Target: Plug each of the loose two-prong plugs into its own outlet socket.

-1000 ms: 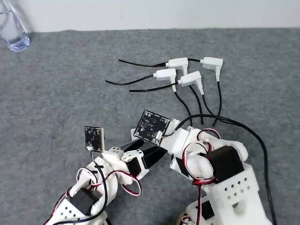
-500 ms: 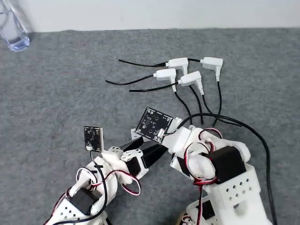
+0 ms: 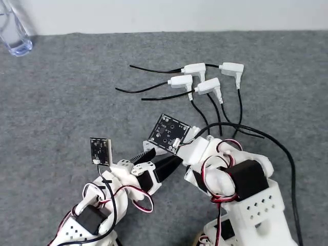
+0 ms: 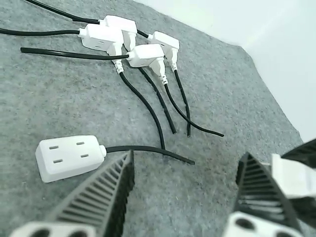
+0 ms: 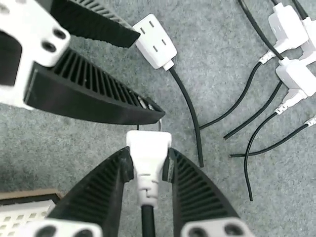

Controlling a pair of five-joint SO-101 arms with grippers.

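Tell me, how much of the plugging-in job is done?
All but one pair look plugged in: the last outlet socket lies on the carpet with empty slots. Right now the right gripper is pinching one plug, close to the open left gripper. Four more plugs sit in their sockets farther back.

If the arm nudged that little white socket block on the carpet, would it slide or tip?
Probably slides rather than tips: the socket block lies flat and low. Looks light, so its black cord may swing it round.
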